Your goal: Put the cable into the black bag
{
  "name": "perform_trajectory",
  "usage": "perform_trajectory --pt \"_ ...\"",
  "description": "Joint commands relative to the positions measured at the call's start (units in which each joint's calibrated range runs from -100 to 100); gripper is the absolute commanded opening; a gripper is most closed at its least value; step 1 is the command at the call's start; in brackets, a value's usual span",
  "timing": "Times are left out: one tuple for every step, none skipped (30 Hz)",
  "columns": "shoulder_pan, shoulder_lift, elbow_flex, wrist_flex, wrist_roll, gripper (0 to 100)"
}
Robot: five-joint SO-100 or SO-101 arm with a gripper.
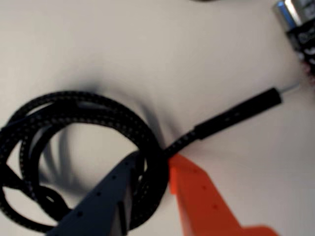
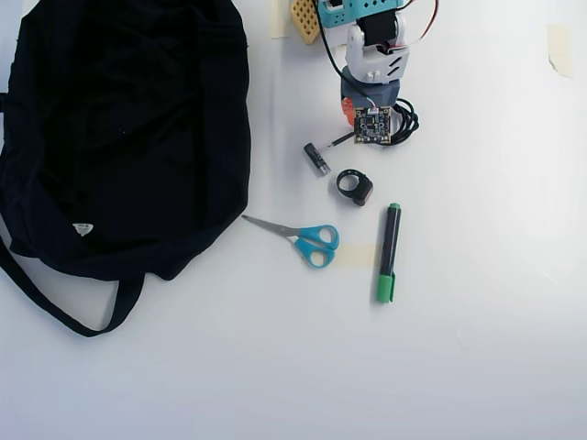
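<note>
The cable (image 1: 88, 123) is seen near the counter's (image 2: 477, 348) far edge, well apart from the bag (image 2: 119, 119). The claw (image 1: 153, 164) is closed on the coil's strands. The cable is likely light and floppy, so it is best gripped at the bunched loops.

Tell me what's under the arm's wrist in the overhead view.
The cable lies there: only part of its coil and the plug end show. The arm covers the rest. In the wrist view, the gripper straddles the coil on the white table.

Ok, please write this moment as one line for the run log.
phase: grasping | gripper: closed on cable coil, grip unconfirmed | cable: on table | black bag: left in overhead view, apart from cable
</note>
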Motion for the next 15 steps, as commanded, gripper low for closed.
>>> perform_trajectory --pt "-0.42 -0.7 -2.7 -0.26 0.23 2" --pt "-0.42 -0.7 -3.32 -0.09 0.23 2" --pt "-0.42 -0.7 -4.13 0.17 0.23 2" --pt "-0.42 -0.7 -4.85 0.43 0.23 2" --pt "-0.42 -0.7 -5.39 0.51 0.28 2" --pt "-0.42 -0.78 -5.93 0.51 0.28 2" --pt "-0.42 -0.78 -6.47 0.6 0.28 2" --pt "-0.42 -0.78 -7.01 0.6 0.28 2" --pt "-0.42 -0.78 -7.46 0.6 0.28 2" --pt "-0.42 -0.78 -8.0 0.69 0.28 2" --pt "-0.42 -0.78 -8.81 1.37 0.28 2" --pt "-0.42 -0.78 -9.7 2.58 0.28 2" --pt "-0.42 -0.78 -10.96 4.22 0.33 2" --pt "-0.42 -0.78 -12.31 6.03 0.33 2" --pt "-0.42 -0.78 -13.93 8.18 0.33 2"
